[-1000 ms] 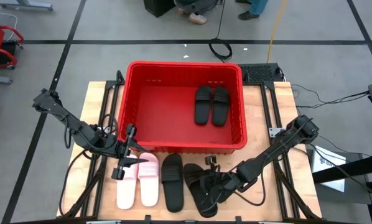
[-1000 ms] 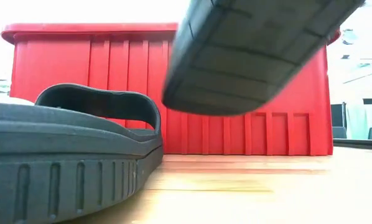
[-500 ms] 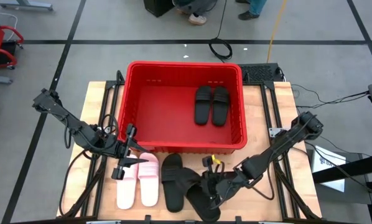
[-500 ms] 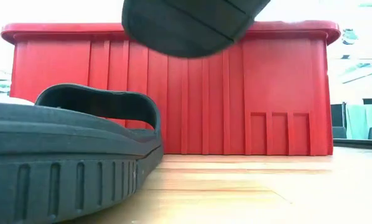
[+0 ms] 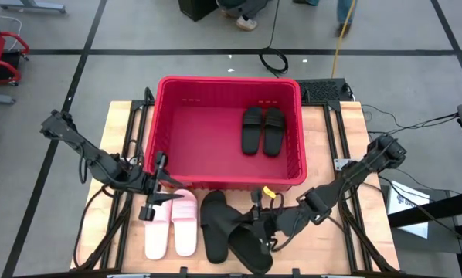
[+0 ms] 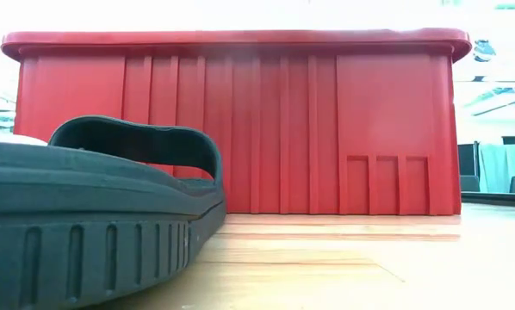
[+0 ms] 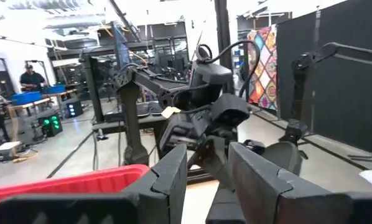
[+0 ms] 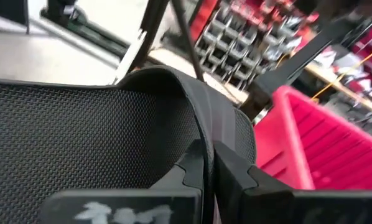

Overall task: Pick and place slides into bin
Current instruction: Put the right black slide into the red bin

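Slides-wise, the right gripper (image 5: 256, 224) had kept its fingers pinched on the strap of one black slide (image 5: 245, 241), carrying it left and higher than a second before, so it had left the low view and overlapped the other black slide (image 5: 213, 224) near the bin's near wall. It pointed diagonally, far-left to near-right. The bin (image 5: 163, 139) held a black pair (image 5: 262, 130) far-right, long axes near-to-far, with its left half bare. The left gripper (image 5: 158, 199) hovered, fingers apart, over the pink pair (image 5: 173, 224).
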